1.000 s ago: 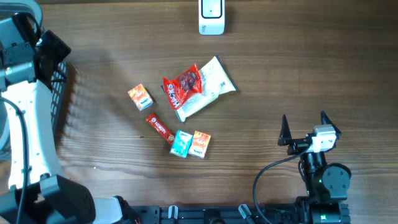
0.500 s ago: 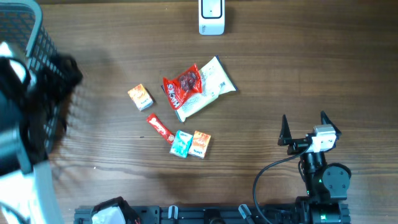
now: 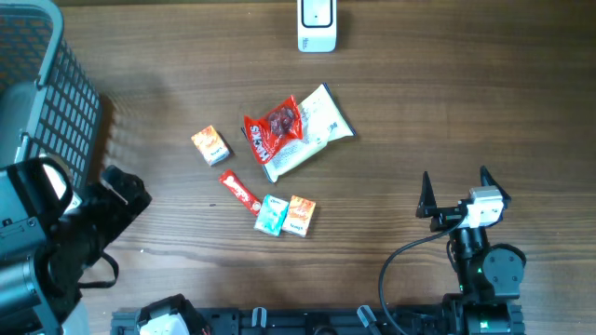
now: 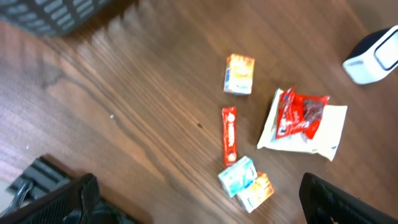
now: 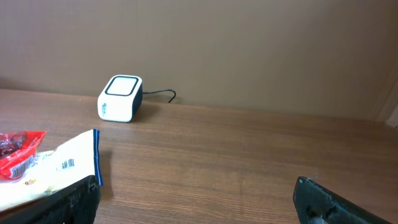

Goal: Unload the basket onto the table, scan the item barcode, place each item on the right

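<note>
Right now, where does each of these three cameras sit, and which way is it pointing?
Overhead: above the table, looking straight down; the left arm and open right gripper show.
Left wrist: raised, angled down at the snacks; the open left gripper fills the bottom corners.
Right wrist: low, looking level across the table toward the scanner and wall; its fingers sit in the bottom corners.
Shared: all three show the scanner and the white packet.

— We looked straight down from above on the whole table [image 3: 484,102], well off it.
— And the left wrist?
— High too, tilted down; the white pouch [image 4: 329,124] lay ahead of the left gripper [image 4: 198,193]. We sat low behind the right gripper [image 5: 196,193], facing level.
— All three shared the white pouch and the scanner [image 3: 317,26].
</note>
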Action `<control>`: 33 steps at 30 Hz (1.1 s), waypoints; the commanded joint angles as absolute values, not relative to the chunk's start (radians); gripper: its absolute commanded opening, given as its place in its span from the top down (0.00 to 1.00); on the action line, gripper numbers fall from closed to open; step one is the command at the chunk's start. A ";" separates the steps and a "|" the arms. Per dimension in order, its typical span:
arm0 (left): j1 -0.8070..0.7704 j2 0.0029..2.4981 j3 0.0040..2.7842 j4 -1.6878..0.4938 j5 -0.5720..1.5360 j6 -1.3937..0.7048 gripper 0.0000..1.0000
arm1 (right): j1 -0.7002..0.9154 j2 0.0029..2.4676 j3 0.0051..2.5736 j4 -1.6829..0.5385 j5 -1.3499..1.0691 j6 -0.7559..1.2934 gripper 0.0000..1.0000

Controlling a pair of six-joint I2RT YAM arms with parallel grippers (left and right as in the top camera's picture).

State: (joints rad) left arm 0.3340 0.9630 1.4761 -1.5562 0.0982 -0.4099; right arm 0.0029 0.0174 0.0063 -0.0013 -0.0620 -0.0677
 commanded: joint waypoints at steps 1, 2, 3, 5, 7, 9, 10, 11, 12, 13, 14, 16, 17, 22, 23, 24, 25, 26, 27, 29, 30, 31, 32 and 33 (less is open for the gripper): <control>0.339 0.963 1.472 -1.588 0.085 -0.423 0.00 | -0.004 0.014 0.006 0.001 -0.052 -0.052 0.00; 0.339 0.963 1.472 -1.588 0.085 -0.423 0.00 | -0.003 0.014 0.006 0.001 -0.052 -0.052 0.00; 0.339 0.963 1.472 -1.588 0.085 -0.423 0.00 | -0.004 0.014 0.006 0.001 -0.052 -0.052 0.00; 0.339 0.963 1.472 -1.588 0.085 -0.423 0.00 | -0.004 0.014 0.006 0.001 -0.052 -0.052 0.00; 0.339 0.963 1.472 -1.588 0.085 -0.423 0.00 | -0.003 0.014 0.006 0.001 -0.052 -0.052 0.00; 0.339 0.963 1.472 -1.588 0.085 -0.423 0.00 | -0.004 0.014 0.006 0.001 -0.052 -0.052 0.00; 0.339 0.963 1.472 -1.588 0.085 -0.423 0.00 | -0.004 0.014 0.006 0.001 -0.052 -0.052 0.00; 0.339 0.963 1.472 -1.588 0.085 -0.423 0.00 | -0.004 0.014 0.006 0.001 -0.052 -0.052 0.00; 0.339 0.963 1.472 -1.588 0.085 -0.423 0.00 | -0.004 0.014 0.006 0.001 -0.052 -0.052 0.00; 0.339 0.963 1.472 -1.588 0.085 -0.423 0.00 | -0.004 0.014 0.006 0.001 -0.052 -0.052 0.00; 0.339 0.963 1.472 -1.588 0.085 -0.423 0.00 | -0.004 0.014 0.006 0.001 -0.052 -0.052 0.00; 0.339 0.963 1.472 -1.588 0.085 -0.423 0.00 | -0.004 0.014 0.006 0.001 -0.051 -0.053 0.00; 0.339 0.963 1.472 -1.588 0.085 -0.423 0.00 | -0.004 0.014 0.006 0.001 -0.051 -0.053 0.00; 0.339 0.963 1.472 -1.588 0.085 -0.423 0.00 | -0.003 0.014 0.006 0.014 -0.069 -0.030 0.00; 0.339 0.963 1.472 -1.588 0.085 -0.423 0.00 | -0.003 0.014 0.006 0.015 -0.088 -0.016 0.00; 0.339 0.963 1.472 -1.588 0.085 -0.423 0.00 | -0.003 0.014 0.006 0.017 -0.140 -0.014 0.00; 0.339 0.963 1.472 -1.588 0.085 -0.423 0.00 | -0.003 0.014 0.006 0.031 -0.183 0.003 0.00; 0.339 0.963 1.472 -1.588 0.085 -0.423 0.00 | -0.003 0.014 0.006 0.054 -0.233 0.041 0.00; 0.339 0.963 1.472 -1.588 0.085 -0.423 0.00 | -0.003 0.014 0.006 0.105 -0.308 0.129 0.00; 0.339 0.963 1.472 -1.588 0.085 -0.423 0.00 | -0.003 0.014 0.006 0.200 -0.439 0.335 0.00; 0.339 0.963 1.472 -1.588 0.085 -0.423 0.00 | -0.003 0.014 0.006 0.226 -0.485 0.427 0.00; 0.339 0.963 1.472 -1.588 0.085 -0.423 0.00 | -0.003 0.014 0.006 0.239 -0.538 0.551 0.00; 0.339 0.963 1.472 -1.588 0.085 -0.423 0.00 | -0.003 0.014 0.006 0.237 -0.577 0.682 0.00; 0.339 0.963 1.472 -1.588 0.085 -0.423 0.00 | -0.003 0.014 0.006 0.239 -0.587 0.856 0.00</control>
